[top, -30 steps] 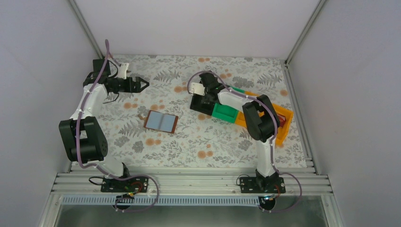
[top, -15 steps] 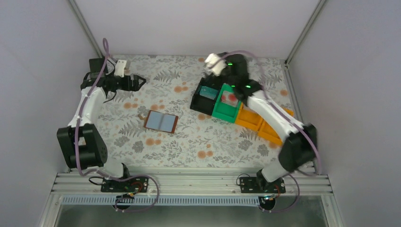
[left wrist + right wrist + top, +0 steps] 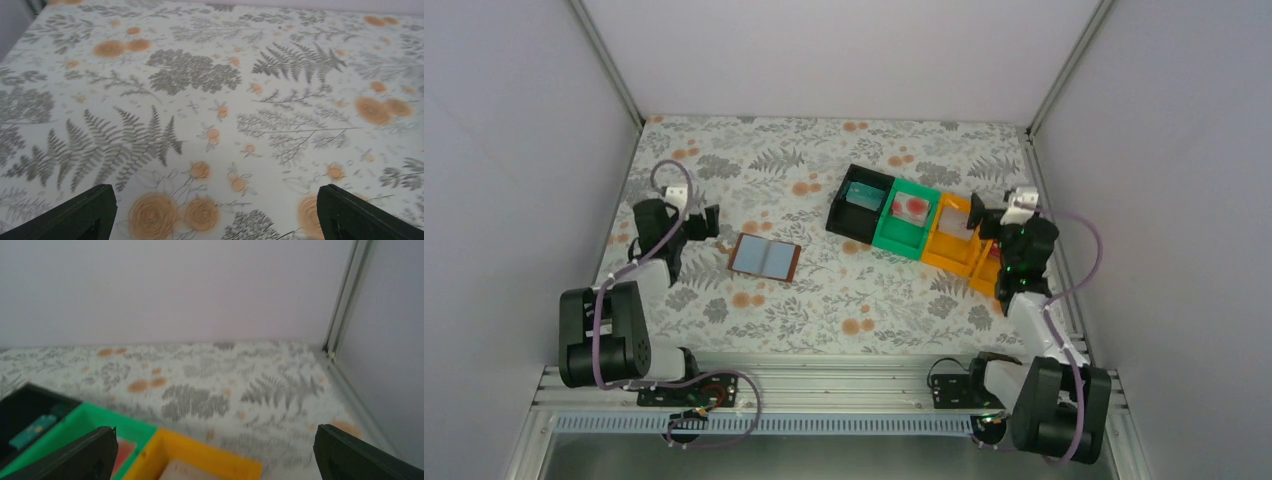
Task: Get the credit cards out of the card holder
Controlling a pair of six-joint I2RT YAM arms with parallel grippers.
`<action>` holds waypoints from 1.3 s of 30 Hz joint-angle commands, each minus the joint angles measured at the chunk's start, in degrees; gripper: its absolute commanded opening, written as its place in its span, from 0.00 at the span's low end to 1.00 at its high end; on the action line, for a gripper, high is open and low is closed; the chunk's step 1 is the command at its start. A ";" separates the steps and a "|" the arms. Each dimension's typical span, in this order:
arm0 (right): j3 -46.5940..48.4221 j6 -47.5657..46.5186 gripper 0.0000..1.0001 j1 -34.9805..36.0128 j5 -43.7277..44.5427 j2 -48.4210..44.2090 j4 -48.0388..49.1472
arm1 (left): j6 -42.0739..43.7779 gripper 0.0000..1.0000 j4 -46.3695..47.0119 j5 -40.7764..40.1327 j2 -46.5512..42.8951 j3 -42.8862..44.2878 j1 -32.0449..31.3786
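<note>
Plainly, the card holder [image 3: 765, 257] lies open on the flowered table [image 3: 824, 300], pale inside up, left of centre; the left pincer [image 3: 706, 220] is near its left side, jaws wide; the right pincer [image 3: 981, 214], also wide, hovers at the orange bin [image 3: 949, 255]; a teal card [image 3: 861, 195] sits in the black bin [image 3: 839, 218], a reddish card [image 3: 912, 206] in the green bin [image 3: 894, 240].

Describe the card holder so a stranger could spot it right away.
On the floral table, look left of the row of coloured bins. The card holder lies open and flat there: brown-edged, pale blue-grey inside, unlike the walled bins.
</note>
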 commanded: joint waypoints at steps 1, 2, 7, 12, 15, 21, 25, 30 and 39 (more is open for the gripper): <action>-11.42 7.59 0.99 -0.81 0.41 0.58 23.31 | 0.75 1.00 25.49 -6.74 -0.76 -8.27 0.28; -13.32 8.14 0.99 -0.87 0.73 2.24 26.29 | 0.78 1.00 27.68 -6.66 -0.64 -10.22 0.23; -20.06 8.04 0.99 -0.84 2.07 10.51 39.90 | -0.01 1.00 36.18 -4.62 -0.87 -16.73 0.28; -19.14 8.12 0.99 -0.83 -0.90 16.76 45.90 | -1.20 1.00 42.50 -5.88 3.70 -15.82 0.19; -17.89 7.19 0.99 -0.88 -3.82 21.09 47.63 | 0.23 1.00 40.35 -5.41 6.58 -13.14 -1.08; -18.05 4.67 0.99 0.98 -4.34 23.27 49.36 | 8.57 1.00 59.48 -12.49 10.70 -20.76 -9.50; -14.12 3.14 0.99 2.69 -3.35 27.10 46.24 | 6.64 1.00 51.70 -13.90 9.80 -18.14 -9.00; -13.56 2.77 0.99 3.19 -2.53 27.05 44.92 | 6.28 1.00 51.55 -13.38 9.96 -17.96 -8.51; -13.29 2.83 0.99 3.23 -2.50 27.14 44.71 | 6.21 1.00 51.69 -13.43 10.03 -17.86 -8.48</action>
